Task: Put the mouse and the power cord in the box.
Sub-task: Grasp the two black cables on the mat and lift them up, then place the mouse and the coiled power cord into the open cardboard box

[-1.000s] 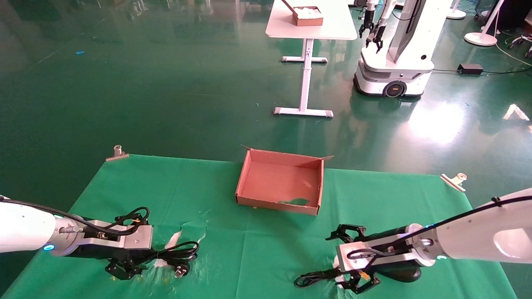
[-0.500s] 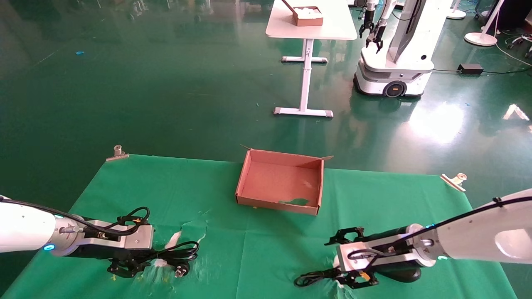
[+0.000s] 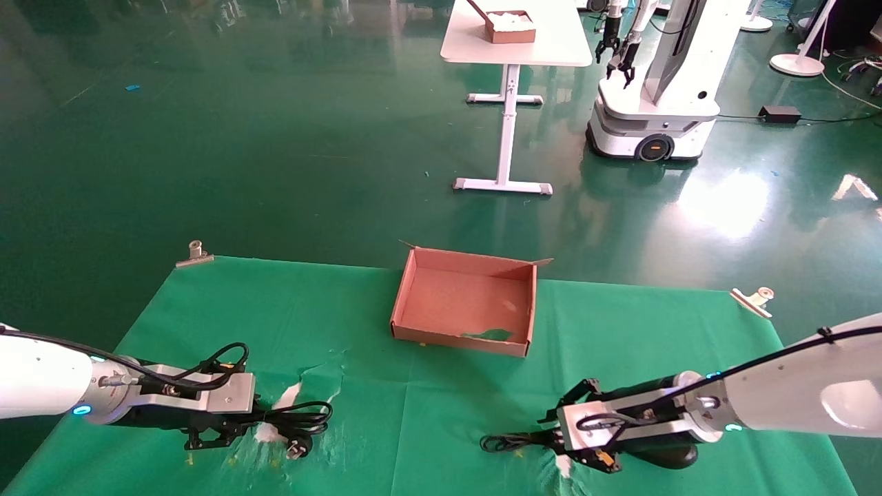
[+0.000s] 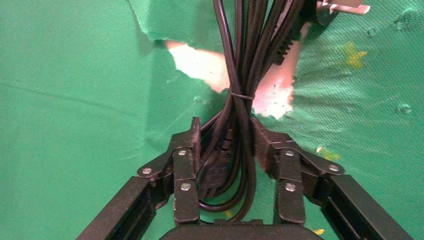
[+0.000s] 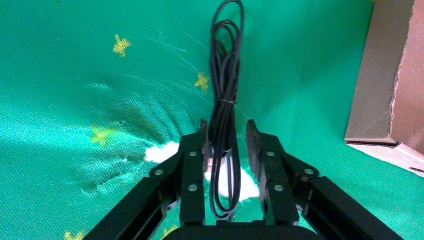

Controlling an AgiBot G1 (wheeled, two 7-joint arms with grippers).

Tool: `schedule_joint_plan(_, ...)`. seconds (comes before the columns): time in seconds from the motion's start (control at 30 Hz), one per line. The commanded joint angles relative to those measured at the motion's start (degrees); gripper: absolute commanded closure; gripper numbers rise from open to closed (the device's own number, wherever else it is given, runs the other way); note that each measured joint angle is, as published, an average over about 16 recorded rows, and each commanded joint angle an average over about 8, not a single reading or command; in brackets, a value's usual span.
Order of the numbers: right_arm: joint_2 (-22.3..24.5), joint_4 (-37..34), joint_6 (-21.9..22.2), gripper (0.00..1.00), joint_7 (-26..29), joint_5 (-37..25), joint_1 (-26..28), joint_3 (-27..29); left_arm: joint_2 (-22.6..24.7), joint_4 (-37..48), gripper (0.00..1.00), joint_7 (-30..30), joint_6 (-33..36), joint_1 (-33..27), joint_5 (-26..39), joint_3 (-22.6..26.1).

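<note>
Both grippers sit low on the green cloth (image 3: 441,420), each one around a bundle of black cable.

The left gripper (image 4: 227,147) is closing on the power cord (image 4: 240,75); the loops run forward from its fingers and the pronged plug (image 3: 298,449) lies just beyond. The right gripper (image 5: 226,142) has its fingers on both sides of the thin mouse cable (image 5: 225,75), with a small gap on one side. The mouse (image 3: 661,455) lies under the right wrist. The box (image 3: 460,337) stands well ahead, between the two arms.

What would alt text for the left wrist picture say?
The left gripper has its black jaws closing around the power cord, a tied bundle of thick black cable lying on the green cloth, beside a tear showing white underneath.
</note>
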Motion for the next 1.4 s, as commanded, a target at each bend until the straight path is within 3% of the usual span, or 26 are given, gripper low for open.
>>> schedule_joint_plan(0.03, 0.0, 0.0, 0.0, 1.0, 0.0, 0.0, 0.0, 0.0, 0.0, 0.0, 1.0, 0.0, 0.0, 0.0, 0.0, 0.0)
schedule_joint_plan(0.27, 0.2, 0.0, -0.2, 1.0, 0.1, 0.4, 0.1, 0.3, -0.3, 0.0, 1.0, -0.2, 0.4, -0.3, -0.4, -0.2)
schedule_joint_plan(0.47, 3.1, -0.2, -2.0, 1.0, 1.5, 5.0, 1.5, 3.4, -2.8, 0.7, 1.0, -1.6, 4.0, -2.8, -1.7, -1.1)
schedule_joint_plan(0.6, 7.1, 0.5, -3.8, 1.0, 3.0, 9.2, 4.4, 6.4, -5.3, 3.2, 1.0, -7.0, 8.3, -7.2, -4.8, -3.3)
schedule_joint_plan(0.77, 11.1, 3.3, -3.8, 1.0, 5.8, 12.2, 10.1, 8.7, -5.5, 7.4, 1.0, -18.5, 12.0, -13.7, -10.0, -6.9)
schedule_joint_plan(0.9, 9.7, 5.8, -0.5, 1.0, 8.6, 13.5, 13.6, 9.8, -2.5, 9.0, 1.0, -26.9, 10.6, -17.9, -13.8, -9.5)
schedule_joint_plan(1.03, 4.3, 6.1, 4.1, 1.0, 10.2, 14.6, 14.1, 10.5, 1.1, 8.6, 1.0, -32.1, 6.9, -21.3, -16.7, -11.5)
schedule_joint_plan(1.2, -3.1, 3.1, 11.2, 1.0, 8.9, 15.1, 11.5, 10.8, 3.5, 7.5, 1.0, -34.7, 3.2, -24.0, -18.1, -12.4)
schedule_joint_plan(1.4, -8.8, -0.7, 23.8, 1.0, 7.4, 14.9, 6.4, 10.7, 2.6, 6.8, 1.0, -34.4, 4.5, -24.4, -17.2, -11.8)
